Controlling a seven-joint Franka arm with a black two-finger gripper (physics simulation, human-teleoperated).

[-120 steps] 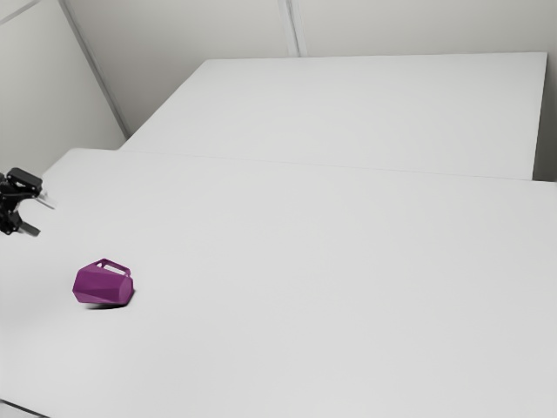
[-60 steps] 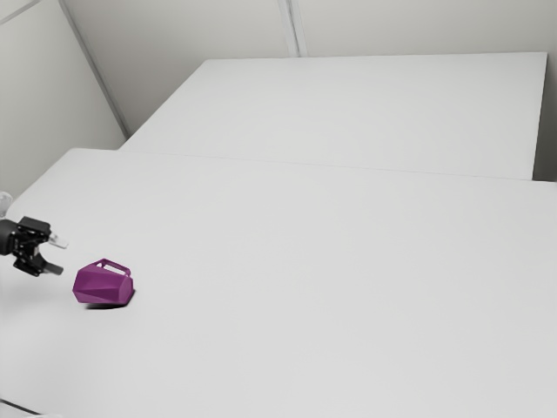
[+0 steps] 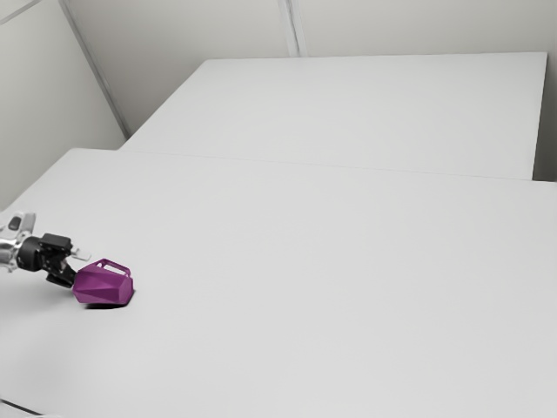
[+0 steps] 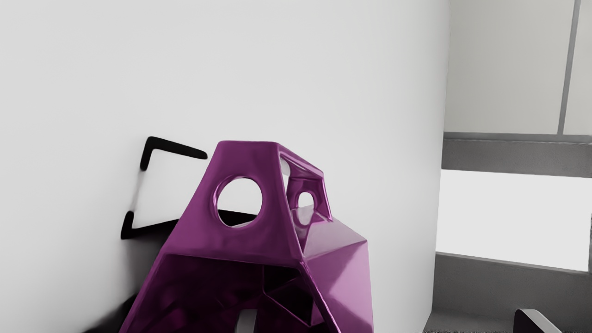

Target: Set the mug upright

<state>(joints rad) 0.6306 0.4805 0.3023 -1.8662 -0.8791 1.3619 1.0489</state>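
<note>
In the exterior view my open gripper [image 3: 76,268] is at the open-mouth end of the purple faceted mug [image 3: 104,286], which lies on its side with its handle up. The wrist view has the mug [image 4: 259,162] close, its mouth facing the camera. There my gripper [image 4: 389,321] straddles the mug's wall: one finger [image 4: 247,322] shows at the dark mouth, the other finger [image 4: 536,322] stands apart, outside the mug. Whether the finger at the mouth touches the mug I cannot tell.
The mug lies on a broad white table [image 3: 305,287]. Beyond it a second white surface [image 3: 365,109] reaches back to the wall. A dark thin line [image 3: 22,408] crosses the exterior view's lower left corner.
My gripper has come down and toward the exterior view's right, from above the table to the mug's mouth end. The mug has not moved.
</note>
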